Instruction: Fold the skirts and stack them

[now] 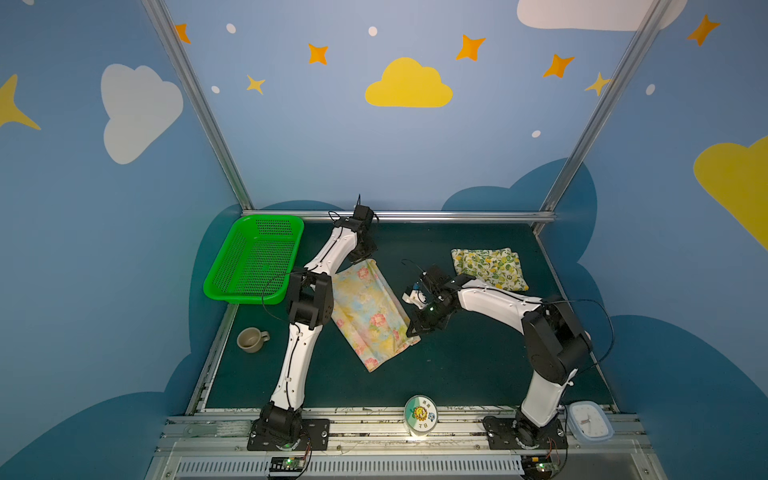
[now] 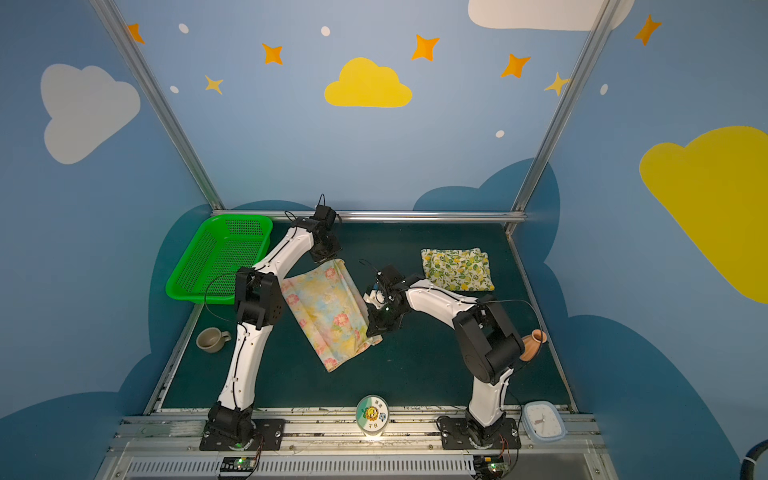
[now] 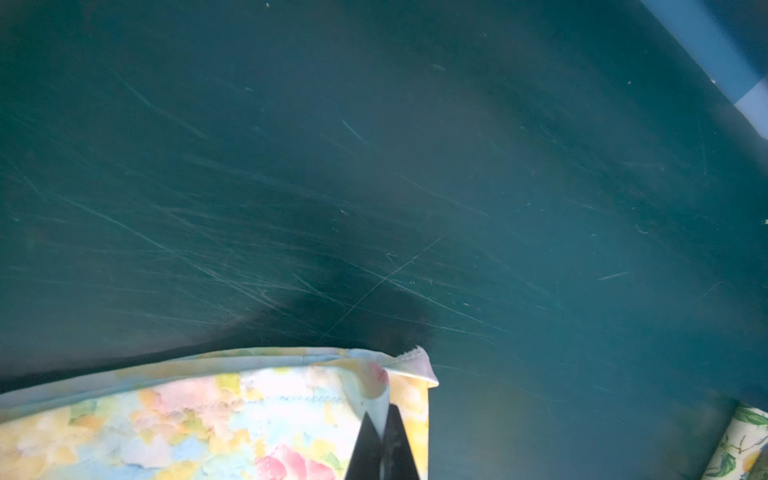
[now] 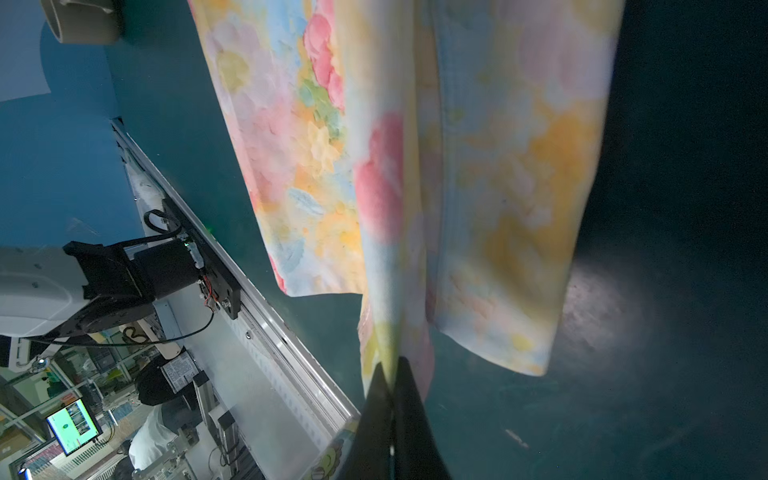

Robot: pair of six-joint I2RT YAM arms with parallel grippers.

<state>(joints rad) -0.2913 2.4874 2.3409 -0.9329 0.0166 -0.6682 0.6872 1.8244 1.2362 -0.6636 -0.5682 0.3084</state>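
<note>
I have the left gripper [image 1: 364, 258] out at about 12 o'clock on the dark green mat [image 1: 457, 365]. Its jaws are pinched tight on the far corner of the floral skirt [image 1: 368, 309]. In the left wrist view its two dark fingertips [image 3: 368, 432] meet over the cloth just beside the stitched hem. That hem stands off the mat with shadow under it.

The right gripper [image 1: 412, 331] sits just right of centre, and its jaws are clamped on the near right corner of the same skirt. In the right wrist view the cloth runs away from that gripper's closed fingertips [image 4: 380, 386] in long soft folds.

The floral skirt is in the middle of the table, stretched between the two grippers along a line from 12 towards 5 o'clock. The rest of it spreads out towards 7 o'clock. I cannot tell how much of that part rests on the mat.

The lemon skirt [image 1: 490, 268] lies flat at 2 o'clock, folded into a neat rectangle. It is well apart from the floral one, and the right forearm passes just in front of it.

Around the edges I see:
- a green basket [image 1: 253, 262] at 10 o'clock
- a mug [image 1: 251, 339] at 8 o'clock
- a round tin [image 1: 420, 415] at 6 o'clock, on the front rail
- a small clock [image 1: 590, 424] at 5 o'clock
- a terracotta vase [image 2: 534, 343] in a top view at 4 o'clock, behind the right arm's elbow
</note>
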